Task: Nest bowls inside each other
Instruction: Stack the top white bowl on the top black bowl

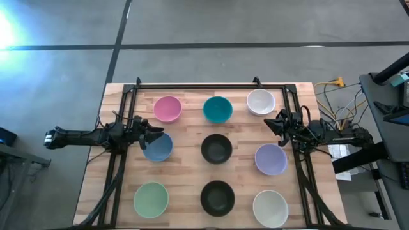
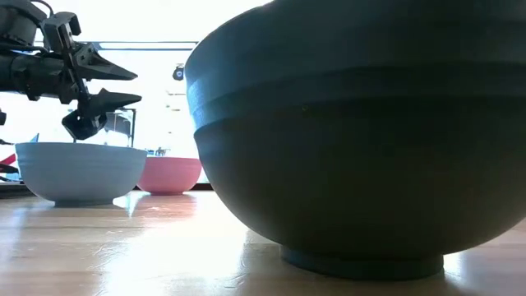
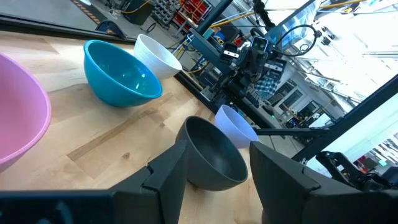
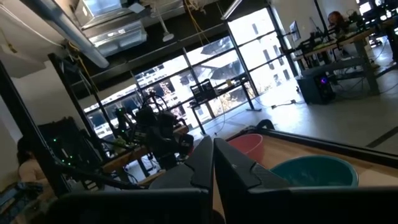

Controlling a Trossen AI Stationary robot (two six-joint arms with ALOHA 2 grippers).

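Observation:
Nine bowls stand on their bases in three rows on the wooden table. In the far row are pink [image 1: 167, 108], teal [image 1: 217, 109] and white [image 1: 261, 102]. The middle row holds blue [image 1: 157, 146], black [image 1: 216, 148] and lavender [image 1: 271, 159]. The near row has pale green [image 1: 151, 199], black [image 1: 217, 197] and white [image 1: 270, 207]. My left gripper [image 1: 153, 131] [image 2: 107, 86] hovers open just above the blue bowl's [image 2: 76, 173] far rim. It touches nothing and points toward the middle black bowl [image 3: 214, 155]. My right gripper [image 1: 271, 121] [image 4: 212, 155] is shut and held in the air between the far white bowl and the lavender bowl.
A black metal frame [image 1: 211, 85] runs along the table's far edge and down both sides. Cables and equipment [image 1: 339, 128] lie off the right edge. In the low view the near black bowl [image 2: 353, 140] fills most of the picture. Strips of bare wood [image 1: 188, 172] separate the bowls.

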